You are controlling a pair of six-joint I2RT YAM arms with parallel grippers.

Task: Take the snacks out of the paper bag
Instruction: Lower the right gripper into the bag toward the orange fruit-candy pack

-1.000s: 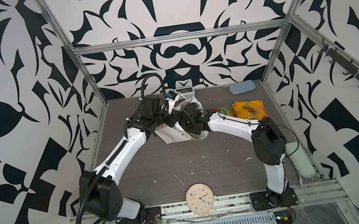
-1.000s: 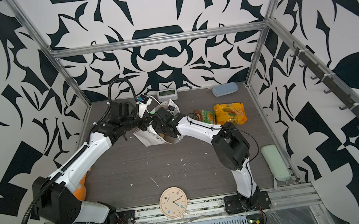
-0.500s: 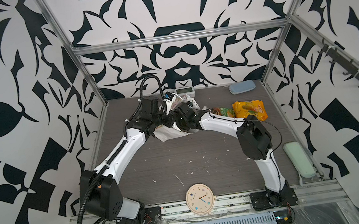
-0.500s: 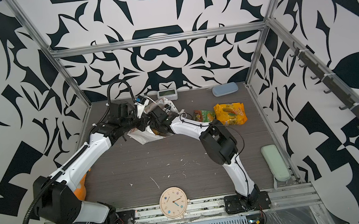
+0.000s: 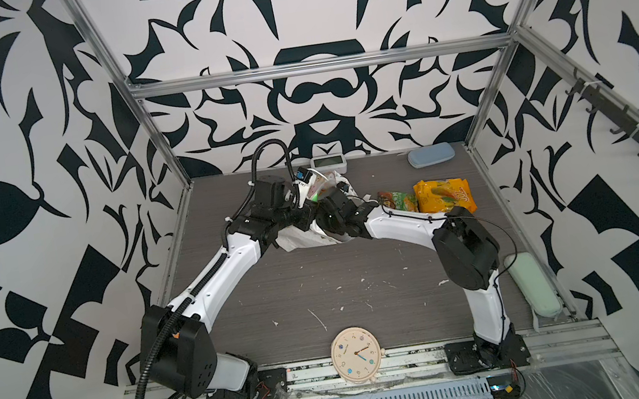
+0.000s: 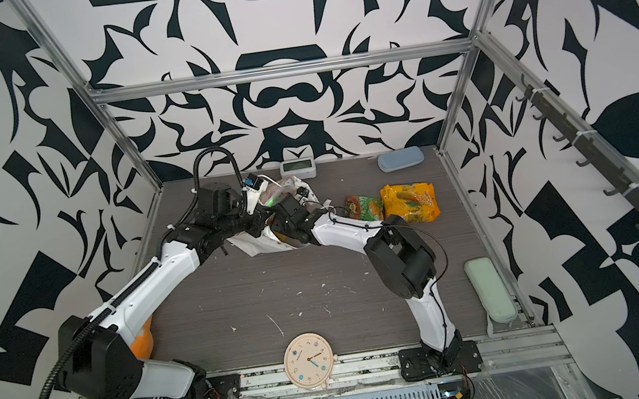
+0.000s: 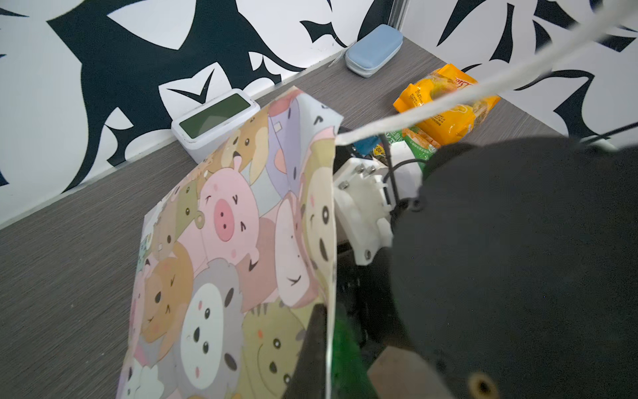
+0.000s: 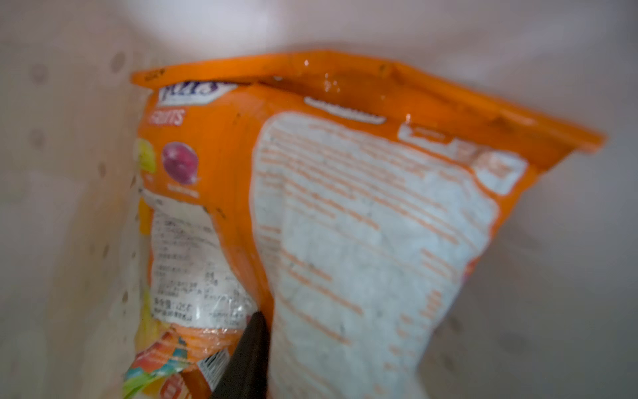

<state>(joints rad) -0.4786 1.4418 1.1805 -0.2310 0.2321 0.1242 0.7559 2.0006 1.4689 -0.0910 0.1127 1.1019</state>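
At the far centre, the left gripper (image 5: 305,216) holds the paper bag (image 7: 224,241) clamped by its rim while the right gripper (image 5: 331,220), jaw state unclear, reaches inside against an orange snack packet (image 8: 345,207), where a shallow pinch on slick film could slip.

This is a robot-lab test cell. An aluminium frame (image 5: 317,67) with bold black-and-white patterned walls (image 5: 6,124) boxes in a grey wood-grain table (image 5: 320,284), and the left arm (image 5: 226,271) and right arm (image 5: 404,223) are bolted to a slotted rail (image 5: 414,358) far behind the left pincer (image 7: 326,345). The paper bag is at that pincer, and unrelated props surround it: a digital clock (image 5: 328,161) just beyond, a blue case (image 5: 430,155) beyond and well to its right, a wall clock (image 5: 356,356) back by the rail, and a green case (image 5: 533,290) far right.
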